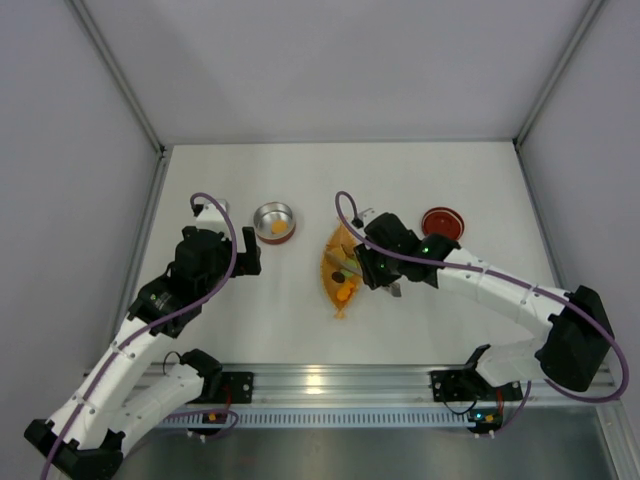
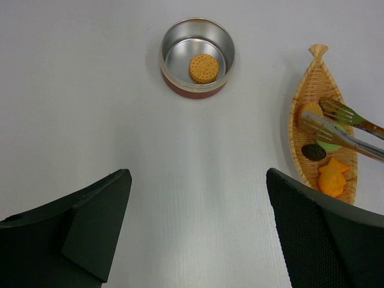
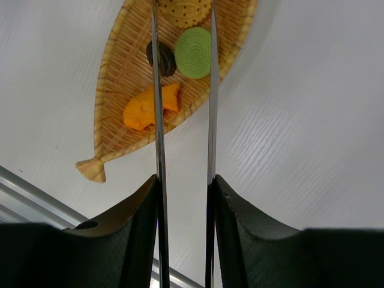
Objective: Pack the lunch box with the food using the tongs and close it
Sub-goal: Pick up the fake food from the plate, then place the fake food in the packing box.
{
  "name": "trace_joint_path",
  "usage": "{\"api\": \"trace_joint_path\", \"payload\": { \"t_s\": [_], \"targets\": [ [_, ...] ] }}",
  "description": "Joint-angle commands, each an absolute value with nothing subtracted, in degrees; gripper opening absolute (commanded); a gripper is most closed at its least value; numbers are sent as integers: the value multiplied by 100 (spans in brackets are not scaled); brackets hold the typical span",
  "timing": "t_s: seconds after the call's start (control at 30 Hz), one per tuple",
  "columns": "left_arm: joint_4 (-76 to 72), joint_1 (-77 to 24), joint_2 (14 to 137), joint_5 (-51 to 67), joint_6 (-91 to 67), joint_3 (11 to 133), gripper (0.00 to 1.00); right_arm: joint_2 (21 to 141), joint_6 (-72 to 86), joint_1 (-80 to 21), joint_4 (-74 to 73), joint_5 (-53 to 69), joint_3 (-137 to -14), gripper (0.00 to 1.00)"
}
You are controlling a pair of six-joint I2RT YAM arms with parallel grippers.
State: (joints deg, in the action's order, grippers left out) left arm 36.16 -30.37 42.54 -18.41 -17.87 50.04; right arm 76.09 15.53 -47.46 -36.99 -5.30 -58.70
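Showing the packing scene from three views. The right gripper (image 3: 184, 193) is clamped on the tongs (image 3: 158, 120): each finger presses the outside of one silver arm, and the two arms run forward, nearly parallel, with a narrow gap between them. The tongs reach out over the orange fish-shaped woven tray (image 3: 114, 78). One arm crosses the dark brown piece (image 3: 169, 60) and the other runs along the edge of the green round piece (image 3: 193, 51). The tips lie at the yellow biscuit (image 3: 183, 12) at the far end of the tray; whether they touch it cannot be told. An orange fish-shaped piece (image 3: 141, 111) lies just beside the near arm, toward the tray's tail.

The lunch box (image 2: 195, 91) stands open and upright on the white table (image 2: 72, 90), well apart from the tray, with one yellow biscuit (image 2: 204, 68) flat on its silver floor. Its red lid (image 1: 442, 221) lies on the table beyond the tray, on the right arm's side. The left gripper (image 2: 197, 177) hovers near the tin with its fingers spread wide, holding nothing.
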Motion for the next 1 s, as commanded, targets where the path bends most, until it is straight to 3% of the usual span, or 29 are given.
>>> {"api": "trace_joint_path", "payload": {
  "t_s": [0.0,0.43,0.97],
  "targets": [
    [3524,-3015,4236,-1810,-1793,4992,99,7269,1573,-4711,-3691,-703,-6372,34],
    [3516,-3023,4263,-1819,-1793,4983,99,7584,1591,-4711,-3902,-651,-7389,34],
    [3533,-3023,4263,-1837,-1802,4983,99,10133,1635,-4948,-4201,-115,-10115,34]
  ]
}}
